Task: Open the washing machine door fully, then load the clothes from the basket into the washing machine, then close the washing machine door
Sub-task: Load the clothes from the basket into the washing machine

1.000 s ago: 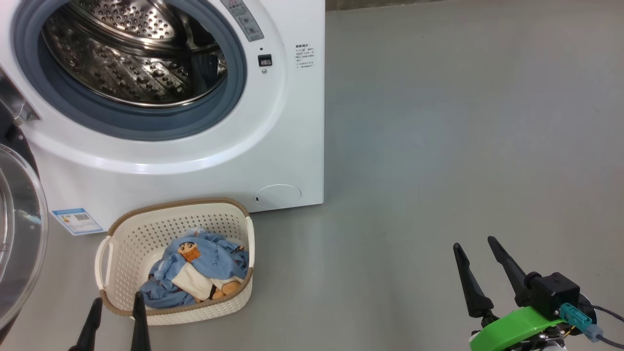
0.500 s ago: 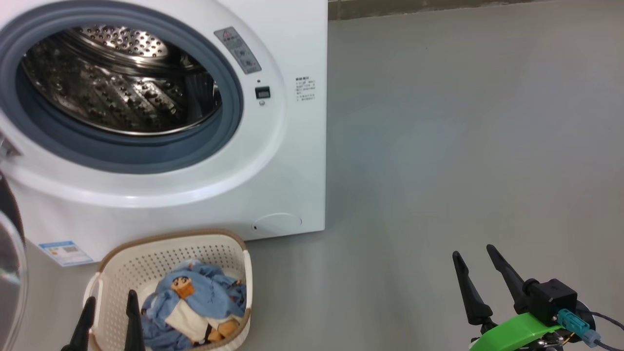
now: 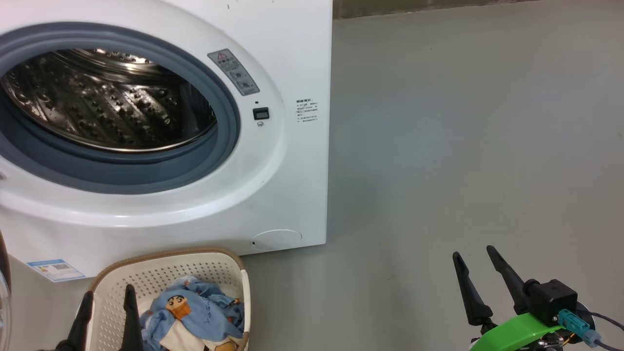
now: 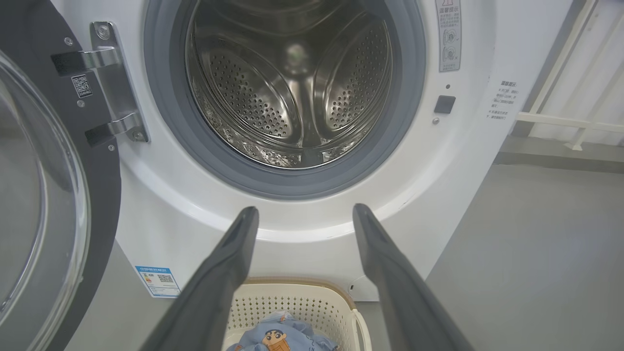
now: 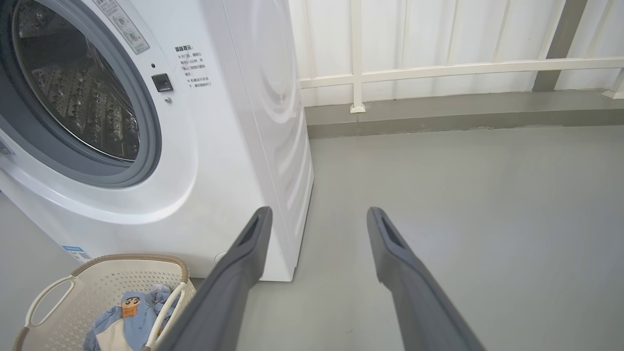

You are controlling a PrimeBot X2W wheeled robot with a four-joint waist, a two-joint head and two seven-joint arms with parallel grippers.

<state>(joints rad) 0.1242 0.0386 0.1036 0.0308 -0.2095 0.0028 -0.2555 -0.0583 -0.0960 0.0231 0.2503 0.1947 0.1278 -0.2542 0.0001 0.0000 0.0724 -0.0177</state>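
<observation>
The washing machine [image 3: 297, 44] stands with its steel drum [image 3: 97, 112] exposed. The washing machine door [image 4: 100, 195] is swung wide open to the left on its hinge. On the floor in front sits the basket [image 3: 168, 257], with the clothes [image 3: 195, 312] lying inside it, light blue with a cartoon figure. My left gripper [image 3: 108, 291] is open and empty, its fingers seen over the basket's left inside. The left wrist view looks past the left gripper [image 4: 306, 208] at the drum, with the basket [image 4: 292, 291] below. My right gripper [image 3: 473, 251] is open over bare floor, far right of the basket.
Grey floor [image 3: 463, 146] stretches to the right of the machine. A white railing [image 5: 438, 68] and a low kerb run along the back wall. A small round flap [image 3: 276, 240] and a blue label [image 3: 51, 269] mark the machine's lower front.
The head camera has moved: machine and basket sit lower in the picture. My left fingers now overlap the basket's inside instead of its front rim. Both grippers stay open.
</observation>
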